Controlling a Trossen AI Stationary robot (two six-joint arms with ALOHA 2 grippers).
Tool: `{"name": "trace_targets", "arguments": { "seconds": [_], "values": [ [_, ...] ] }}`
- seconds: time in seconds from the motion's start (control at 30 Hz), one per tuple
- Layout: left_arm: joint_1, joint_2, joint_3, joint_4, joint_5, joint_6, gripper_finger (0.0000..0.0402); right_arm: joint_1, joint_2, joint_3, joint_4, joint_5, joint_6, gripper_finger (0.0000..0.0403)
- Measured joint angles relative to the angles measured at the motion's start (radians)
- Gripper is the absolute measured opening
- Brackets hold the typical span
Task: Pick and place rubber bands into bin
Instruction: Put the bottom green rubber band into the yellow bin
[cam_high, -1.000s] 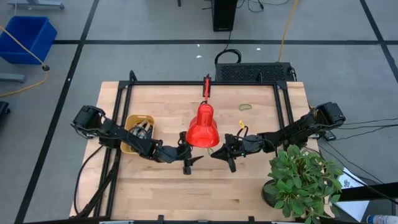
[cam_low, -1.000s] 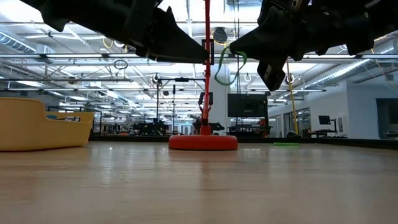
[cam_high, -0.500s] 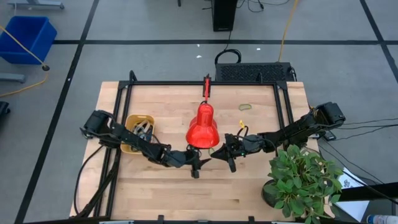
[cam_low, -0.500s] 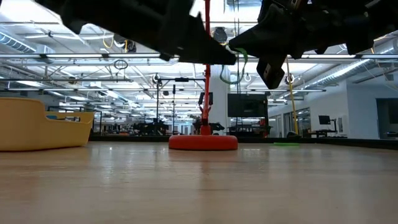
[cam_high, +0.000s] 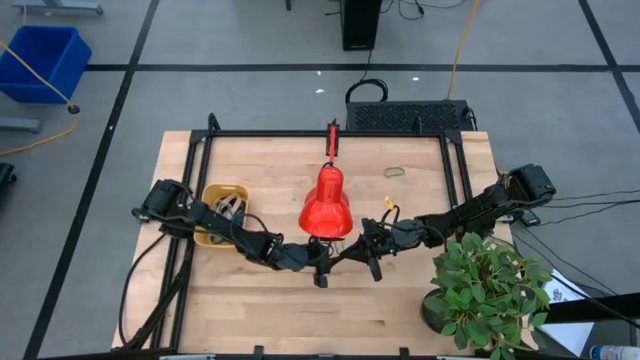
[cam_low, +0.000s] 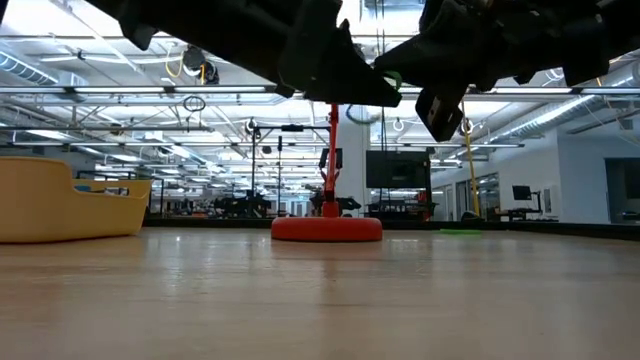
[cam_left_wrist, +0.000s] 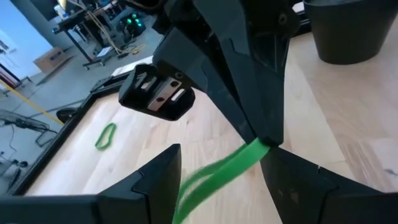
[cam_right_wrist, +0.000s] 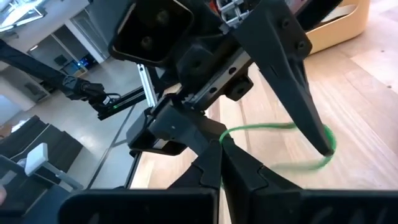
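Bin (cam_high: 222, 212) sits nr surface's left edge w/ several bands already inside, so task is partly done. Left hand (cam_high: 325, 270), fingers spread, reaches twd front-middle of surface, right up against right hand (cam_high: 362, 256), which is clenched on a green rubber band (cam_right_wrist: 283, 142) held above the wood. Looks like a hand-over. Another green band (cam_high: 394, 171) lies nr back edge, still to collect. Bin contents hard to count; lamp (cam_high: 326, 203) may hide more.
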Motion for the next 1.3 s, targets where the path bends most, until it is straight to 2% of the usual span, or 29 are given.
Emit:
{"name": "trace_targets", "arguments": {
  "seconds": [0.1,0.2,0.6,0.8,0.97,1.1,1.3],
  "values": [
    [0.001,0.000,0.000,-0.017,0.001,-0.031,0.0223,0.000,0.000,0.000,0.000,0.000,-0.001,0.0000],
    [0.000,0.000,0.000,-0.024,0.001,-0.048,0.0202,0.000,0.000,0.000,0.001,0.000,-0.001,0.0000],
    [0.000,0.000,0.000,-0.022,0.013,-0.104,0.0010,0.000,0.000,0.000,0.001,0.000,0.002,0.0000],
    [0.000,0.000,0.000,-0.022,0.028,-0.110,0.0004,0.000,0.000,0.000,0.020,0.000,-0.004,0.0001],
    [0.000,0.000,0.000,-0.024,0.028,-0.127,0.0004,0.000,0.000,0.000,0.033,0.000,-0.009,0.0022],
    [0.000,0.000,0.000,-0.044,0.028,-0.129,0.0004,0.001,-0.006,0.000,0.030,-0.002,-0.028,0.0062],
    [-0.002,0.000,0.000,-0.059,0.029,-0.157,0.0003,-0.002,-0.027,0.000,0.017,0.001,-0.046,0.0149]
  ]
}}
